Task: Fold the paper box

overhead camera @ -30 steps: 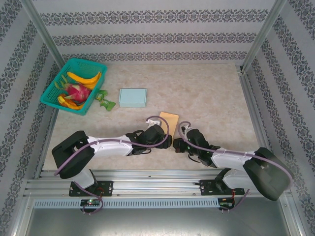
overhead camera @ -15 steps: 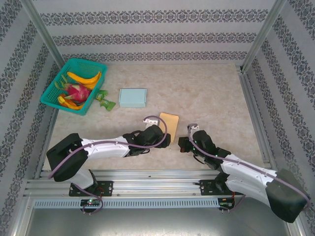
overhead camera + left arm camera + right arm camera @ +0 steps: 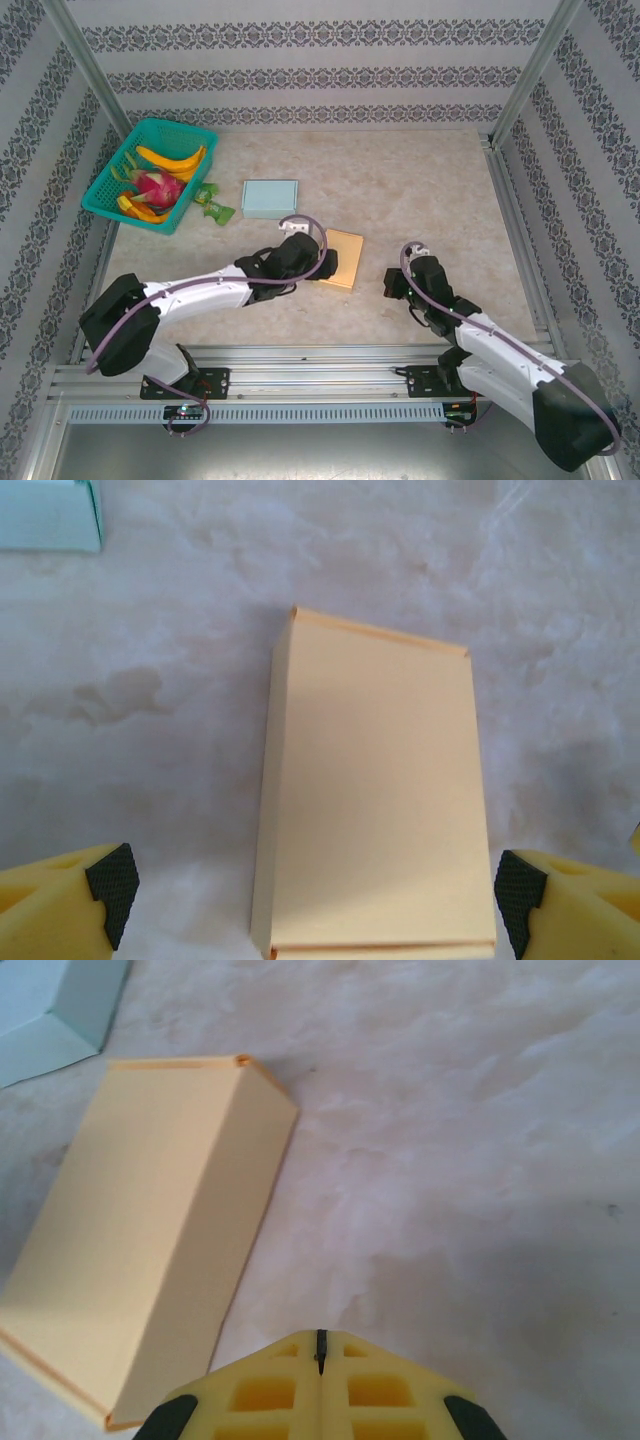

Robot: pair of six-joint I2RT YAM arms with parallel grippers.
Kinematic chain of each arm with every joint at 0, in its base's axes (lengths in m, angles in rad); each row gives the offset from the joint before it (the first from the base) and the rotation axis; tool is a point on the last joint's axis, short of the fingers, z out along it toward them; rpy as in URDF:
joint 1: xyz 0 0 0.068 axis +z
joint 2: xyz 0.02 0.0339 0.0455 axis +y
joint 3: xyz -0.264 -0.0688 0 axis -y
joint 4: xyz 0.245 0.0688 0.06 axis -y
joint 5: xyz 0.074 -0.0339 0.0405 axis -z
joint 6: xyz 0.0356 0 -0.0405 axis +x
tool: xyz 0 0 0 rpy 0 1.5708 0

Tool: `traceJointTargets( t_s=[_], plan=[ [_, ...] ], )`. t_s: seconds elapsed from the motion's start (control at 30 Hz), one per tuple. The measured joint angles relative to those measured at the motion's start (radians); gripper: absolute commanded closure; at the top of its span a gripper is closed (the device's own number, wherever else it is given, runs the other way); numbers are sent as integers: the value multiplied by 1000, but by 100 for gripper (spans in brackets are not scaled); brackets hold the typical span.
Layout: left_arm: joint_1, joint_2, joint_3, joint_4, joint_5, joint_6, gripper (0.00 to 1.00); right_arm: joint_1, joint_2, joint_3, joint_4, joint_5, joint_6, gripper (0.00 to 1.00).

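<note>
The paper box [image 3: 343, 260] is a flat, tan-orange carton lying closed on the marbled table, just right of centre. My left gripper [image 3: 322, 262] is open wide above and to the left of the box. In the left wrist view the box [image 3: 375, 790] appears lengthwise between the two black-tipped yellow fingers [image 3: 108, 885], but the left gripper [image 3: 315, 892] is not around it. My right gripper [image 3: 393, 286] is shut and holds nothing, a short way right of the box. The right wrist view has the right gripper [image 3: 321, 1345] apart from the box [image 3: 150, 1230].
A pale blue flat box [image 3: 270, 198] lies behind the tan one, also seen as the blue box [image 3: 48, 515] and the blue box [image 3: 50, 1010]. A green basket [image 3: 186, 128] with bananas and a dragon fruit stands far left, with a green packet [image 3: 213, 205] beside it.
The left gripper moved away from the near edge and now hovers above and to the left of the box. The right gripper drew back to the right, away from the box, still shut.
</note>
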Motion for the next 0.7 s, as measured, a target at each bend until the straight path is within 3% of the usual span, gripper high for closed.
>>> traceJointTargets(
  t_s=[0.4,0.7],
  plan=[
    [154,257,190,15,158,51,6,-160,442,250,132,-272,-47,100],
    [172,385,279,31,254,69,7,-177,647,330,205,-388,-53,100]
  ],
)
